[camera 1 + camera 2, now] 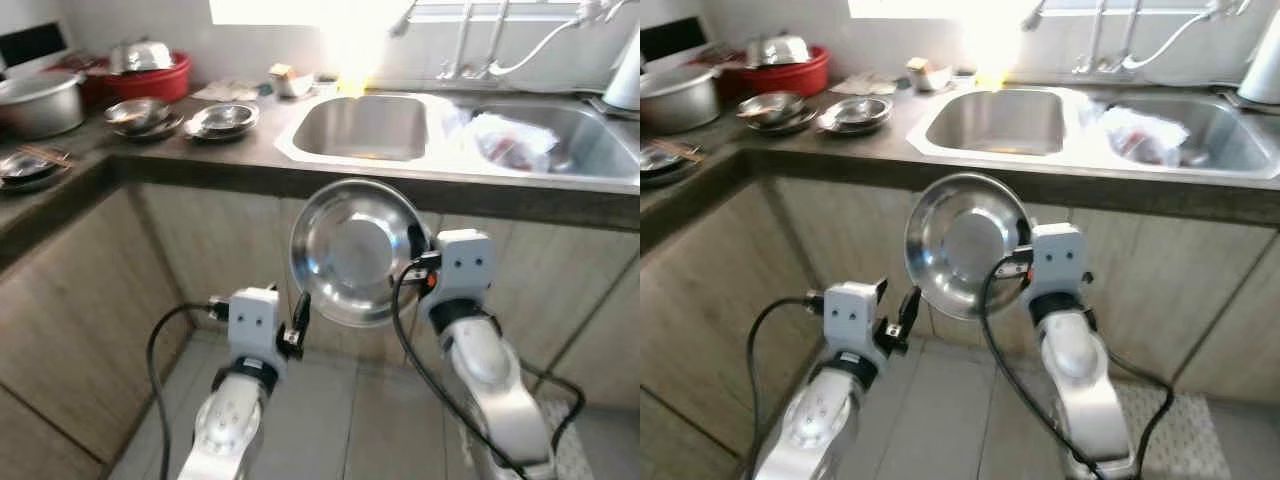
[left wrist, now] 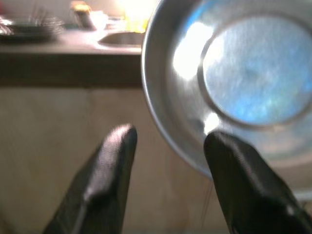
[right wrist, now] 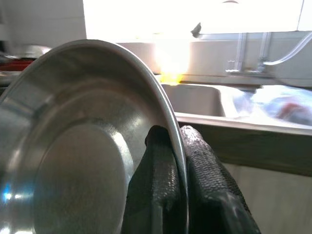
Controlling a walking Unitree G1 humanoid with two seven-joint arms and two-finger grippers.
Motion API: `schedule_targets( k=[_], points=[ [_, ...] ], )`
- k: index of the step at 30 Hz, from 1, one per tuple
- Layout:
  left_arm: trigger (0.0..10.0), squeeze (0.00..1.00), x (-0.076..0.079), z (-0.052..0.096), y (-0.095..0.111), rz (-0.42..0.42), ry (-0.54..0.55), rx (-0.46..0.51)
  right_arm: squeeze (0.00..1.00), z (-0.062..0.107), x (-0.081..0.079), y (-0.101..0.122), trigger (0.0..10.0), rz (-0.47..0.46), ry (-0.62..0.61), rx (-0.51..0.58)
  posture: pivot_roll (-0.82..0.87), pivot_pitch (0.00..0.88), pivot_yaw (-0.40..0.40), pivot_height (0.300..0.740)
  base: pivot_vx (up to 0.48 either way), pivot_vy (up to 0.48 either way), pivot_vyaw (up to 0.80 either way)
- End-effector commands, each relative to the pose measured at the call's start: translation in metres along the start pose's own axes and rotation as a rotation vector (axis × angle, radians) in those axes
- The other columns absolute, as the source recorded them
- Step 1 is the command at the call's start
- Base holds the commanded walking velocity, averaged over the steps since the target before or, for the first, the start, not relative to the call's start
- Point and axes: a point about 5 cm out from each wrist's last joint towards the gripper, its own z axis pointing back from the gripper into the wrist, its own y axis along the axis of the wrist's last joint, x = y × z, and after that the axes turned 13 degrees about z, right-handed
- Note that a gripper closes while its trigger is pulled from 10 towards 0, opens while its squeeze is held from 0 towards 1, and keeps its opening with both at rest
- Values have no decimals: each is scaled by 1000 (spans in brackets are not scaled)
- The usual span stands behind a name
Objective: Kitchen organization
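Right end effector [image 1: 1023,262] pinches steel bowl [image 1: 965,245] rim; left end effector [image 1: 908,308] just below

Steel bowl [image 1: 352,250], upright on its rim in the right gripper [image 1: 418,262], blocks the way to the bench [image 1: 250,150] edge. Bowls [image 1: 222,119] crowd the bench's far left; the left sink basin [image 1: 362,127] lies open, the right holds a bag [image 1: 512,141].
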Motion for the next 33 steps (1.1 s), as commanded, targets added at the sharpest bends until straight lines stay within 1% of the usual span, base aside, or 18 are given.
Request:
schedule_targets(
  k=[1, 9, 19, 26, 33],
  points=[
    [10000, 0, 3, 0, 5, -17, -18, 19, 0, -3, 6, 7, 10000, -1, -28, 33, 80, 19, 20, 740, 480, 0, 0],
    [10000, 0, 4, -1, 6, -15, -22, 20, 0, -6, 9, 10, 10000, -2, -40, 47, 76, 19, 16, 740, 480, 0, 0],
    [10000, 0, 6, -3, 8, -10, -29, 29, 0, -18, 21, 23, 10000, 6, -72, 102, 68, 14, 16, 740, 480, 0, 0],
    [10000, 0, 6, -3, 8, -14, -33, 33, 0, -23, 27, 26, 10000, 13, -77, 116, 69, 1, 11, 740, 480, 0, 0],
    [10000, 0, 6, -5, 9, -20, -39, 38, 0, -29, 28, 29, 10000, 31, -63, 124, 69, 0, 9, 740, 480, 0, 0]
  ],
)
